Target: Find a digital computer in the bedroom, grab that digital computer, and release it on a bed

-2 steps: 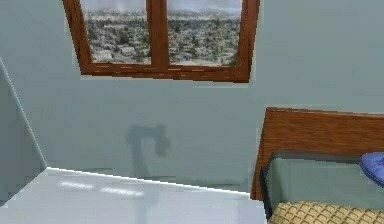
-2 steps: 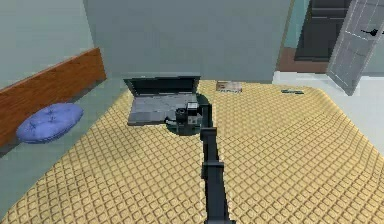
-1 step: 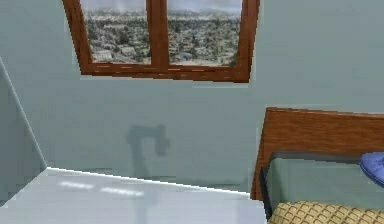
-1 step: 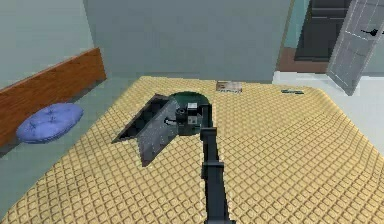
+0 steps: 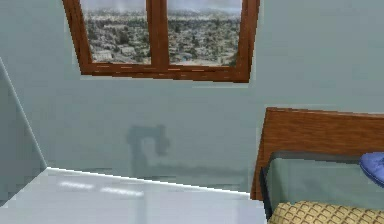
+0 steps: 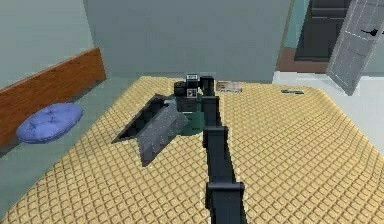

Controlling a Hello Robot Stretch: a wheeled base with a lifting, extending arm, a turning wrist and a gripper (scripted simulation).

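Arm side view puts the claw [image 6: 184,93] above the bed [image 6: 300,150], well right of the blue pillow [image 6: 50,122], with the digital computer [image 6: 152,128] between pillow and claw. I cannot tell the claw's state or whether it holds anything. I'd release it low and level on the quilt.

Pale blue-grey wall [image 5: 60,110] with a wood-framed, two-pane window [image 5: 160,38] looking over a town. Below, a glossy white surface [image 5: 130,200]. To its right, a bed [image 6: 300,150] with brown wooden headboard [image 5: 320,130] and yellow quilted cover. Past the bed's far corner, a white door [image 6: 355,45] standing open.
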